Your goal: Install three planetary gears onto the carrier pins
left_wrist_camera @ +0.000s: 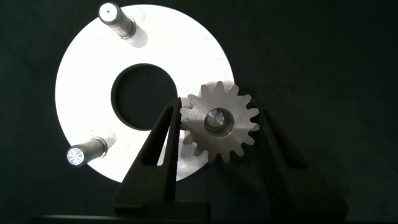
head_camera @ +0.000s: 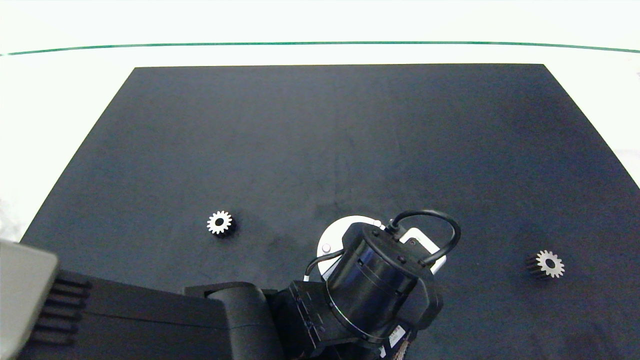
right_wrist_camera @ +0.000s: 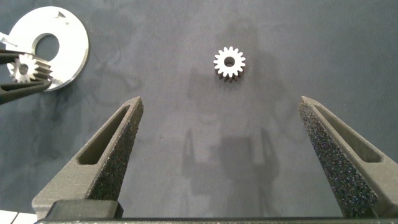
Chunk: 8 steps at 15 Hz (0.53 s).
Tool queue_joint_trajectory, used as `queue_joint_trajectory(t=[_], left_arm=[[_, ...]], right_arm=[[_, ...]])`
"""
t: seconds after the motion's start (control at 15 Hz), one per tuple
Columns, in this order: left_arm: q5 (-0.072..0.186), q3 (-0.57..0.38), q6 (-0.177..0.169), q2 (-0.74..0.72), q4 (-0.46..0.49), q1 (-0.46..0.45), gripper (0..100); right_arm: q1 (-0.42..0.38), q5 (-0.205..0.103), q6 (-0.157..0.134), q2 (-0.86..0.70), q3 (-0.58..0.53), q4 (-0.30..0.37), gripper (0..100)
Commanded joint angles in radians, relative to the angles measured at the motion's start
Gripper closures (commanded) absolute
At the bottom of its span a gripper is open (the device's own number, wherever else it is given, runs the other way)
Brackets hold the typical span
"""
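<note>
Clearly mid-install: left gripper (left_wrist_camera: 217, 134) clenched on 1 planetary gear (left_wrist_camera: 219, 121), flanks pinched between the 2 dark fingers (left_wrist_camera: 155, 149) so that the bore stays free. Held level over the edge of the white carrier disc (left_wrist_camera: 87, 74), bore lined up on a carrier pin whose end shows inside the bore (left_wrist_camera: 216, 118); whether already seated or only started, hard to judge. 2 other pins (left_wrist_camera: 117, 18) (left_wrist_camera: 84, 154) bare, standing upright on the disc.

Right gripper (right_wrist_camera: 224, 146) released, jaws spread wide, hovering above the black mat (right_wrist_camera: 311, 50) with a second gear (right_wrist_camera: 229, 63) lying flat ahead of it, well apart from the fingertips; probably staged for the next pick. Third gear (head_camera: 220, 222) flat on the mat, on the other side of the carrier.

From overhead, most of the disc (head_camera: 340, 227) and the whole grasp hidden under the left arm's wrist (head_camera: 380, 280); only 2 pins (head_camera: 326, 248) visible there. Right arm outside that view.
</note>
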Motion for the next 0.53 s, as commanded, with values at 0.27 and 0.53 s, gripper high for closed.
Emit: queue_joint_trajectory(t=[0.27, 0.53], left_arm=[[0.003, 0.005, 0.002, 0.004, -0.001, -0.005, 78], [0.003, 0.01, 0.002, 0.003, -0.001, -0.005, 0]], right_arm=[[0.001, 0.002, 0.0, 0.002, 0.0, 0.001, 0], [0.001, 0.002, 0.0, 0.002, 0.002, 0.001, 0]])
